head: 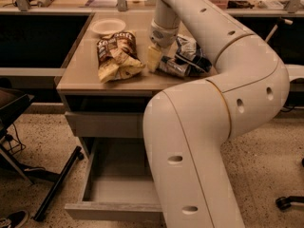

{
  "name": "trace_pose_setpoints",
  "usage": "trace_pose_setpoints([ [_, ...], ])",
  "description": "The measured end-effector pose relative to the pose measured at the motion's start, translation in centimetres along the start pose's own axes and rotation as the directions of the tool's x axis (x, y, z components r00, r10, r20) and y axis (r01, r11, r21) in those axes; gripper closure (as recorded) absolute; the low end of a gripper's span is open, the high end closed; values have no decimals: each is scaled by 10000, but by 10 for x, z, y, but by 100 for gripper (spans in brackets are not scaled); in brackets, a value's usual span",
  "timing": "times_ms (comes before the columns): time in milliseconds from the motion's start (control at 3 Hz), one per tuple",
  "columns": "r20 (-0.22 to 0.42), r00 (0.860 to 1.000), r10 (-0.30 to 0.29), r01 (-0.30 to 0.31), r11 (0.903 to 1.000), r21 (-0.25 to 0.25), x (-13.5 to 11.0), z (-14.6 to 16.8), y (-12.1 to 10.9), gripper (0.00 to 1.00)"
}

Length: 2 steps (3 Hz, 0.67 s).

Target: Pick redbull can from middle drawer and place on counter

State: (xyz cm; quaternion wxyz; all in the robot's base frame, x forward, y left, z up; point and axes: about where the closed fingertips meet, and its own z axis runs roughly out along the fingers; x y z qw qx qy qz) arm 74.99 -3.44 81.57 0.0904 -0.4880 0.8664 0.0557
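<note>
The redbull can (173, 66), slim and silver, lies on its side on the tan counter (85, 77), towards its right. My gripper (154, 59) hangs down from the arm over the counter, right against the can's left end. The middle drawer (114, 210) is pulled open low at the front. The part of its grey floor that shows holds nothing, and the arm hides its right side.
A crinkled brown and yellow snack bag lies left of the gripper. A dark snack bag (191, 53) lies behind the can. A white bowl (108, 26) stands at the counter's back. A shut drawer front (102, 123) sits above the open drawer. Black chair legs (54, 186) stand at the left.
</note>
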Motion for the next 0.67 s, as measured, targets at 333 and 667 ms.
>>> trace_pose_setpoints([
  [333,0,10000,0,0,10000,0,0,0,0,0],
  [667,0,10000,0,0,10000,0,0,0,0,0],
])
